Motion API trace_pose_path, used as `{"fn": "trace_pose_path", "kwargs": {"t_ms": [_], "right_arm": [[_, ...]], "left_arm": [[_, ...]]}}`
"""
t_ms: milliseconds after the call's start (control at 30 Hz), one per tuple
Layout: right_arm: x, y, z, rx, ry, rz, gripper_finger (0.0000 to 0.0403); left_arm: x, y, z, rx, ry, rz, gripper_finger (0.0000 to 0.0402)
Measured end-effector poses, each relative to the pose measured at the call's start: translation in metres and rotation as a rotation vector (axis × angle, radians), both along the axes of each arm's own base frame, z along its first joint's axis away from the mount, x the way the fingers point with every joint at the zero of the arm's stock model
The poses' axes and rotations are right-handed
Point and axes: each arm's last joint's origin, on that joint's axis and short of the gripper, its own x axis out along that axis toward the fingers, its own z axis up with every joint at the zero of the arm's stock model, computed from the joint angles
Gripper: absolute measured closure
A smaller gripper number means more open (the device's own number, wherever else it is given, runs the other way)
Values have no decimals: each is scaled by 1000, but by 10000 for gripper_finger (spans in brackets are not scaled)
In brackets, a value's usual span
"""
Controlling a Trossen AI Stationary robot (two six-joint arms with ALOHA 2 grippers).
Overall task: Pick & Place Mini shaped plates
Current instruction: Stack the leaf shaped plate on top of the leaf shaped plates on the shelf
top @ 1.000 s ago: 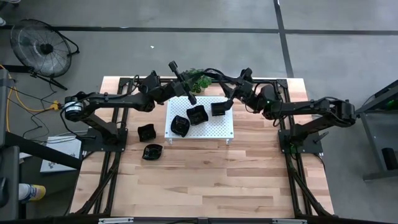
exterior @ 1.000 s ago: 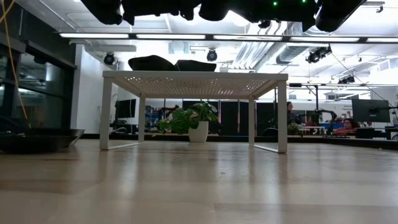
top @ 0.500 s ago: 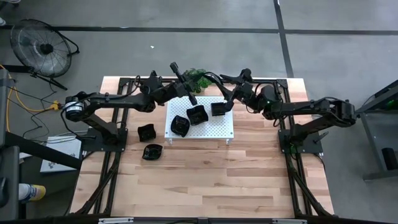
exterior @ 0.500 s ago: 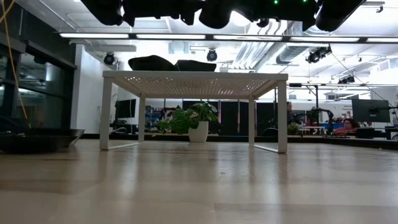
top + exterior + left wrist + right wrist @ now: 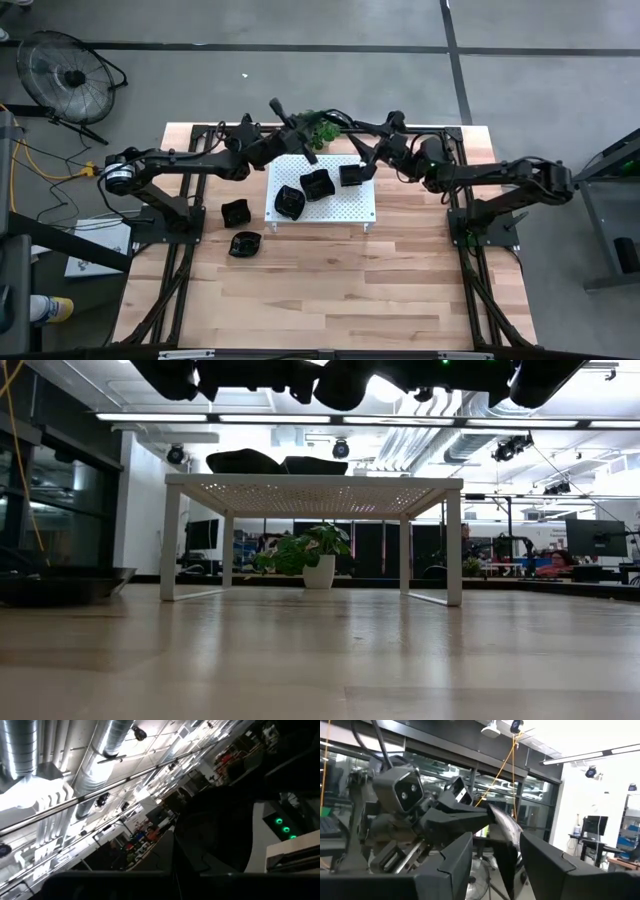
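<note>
Six small black plates in sight. One is in the air over the far edge of the white board (image 5: 355, 208): the held plate (image 5: 506, 857) stands on edge, thin rim toward the R wrist cam, long axis roughly up-down w/ a slight tilt. From above it reads as a thin dark bar running far-left to near-right, tho which part is plate and which is finger can't be told there. Left gripper (image 5: 487, 817) is clenched on that plate's upper edge, reaching in from the left side. Right gripper (image 5: 496, 838) faces it from the right, released: fingers (image 5: 452, 862) spread w/ gaps either side of the plate, not touching it as far as can be seen. Three plates lie flat on the board in a slanted row, near-left to far-right: left plate (image 5: 288, 201), middle plate (image 5: 317, 184), squarish right plate (image 5: 351, 175), its sides approx. square to the board edges; left and middle touch or nearly so. Low view shows only two of them as dark humps above the board top. Two more lie flat on the wooden table (image 5: 400, 280), left of the board: nearer plate (image 5: 245, 244) and farther plate (image 5: 235, 212), close together but apart. One green plant (image 5: 322, 128) sits at the far edge, just behind the board. One fan (image 5: 65, 70) on the floor, far left
</note>
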Motion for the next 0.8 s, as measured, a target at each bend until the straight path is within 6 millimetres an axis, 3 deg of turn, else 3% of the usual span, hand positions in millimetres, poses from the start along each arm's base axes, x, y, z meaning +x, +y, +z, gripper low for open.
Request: {"fn": "trace_pose_path", "kwargs": {"t_ms": [400,600,800], "right_arm": [[-27,6,19,5,75,-42,242],[-49,10,20,44,230,-76,242],[-68,15,20,78,321,-72,242]], "left_arm": [[-20,-3,14,-26,97,116,401],[-48,-10,21,-107,242,127,401],[-80,-19,31,-231,264,141,401]]}}
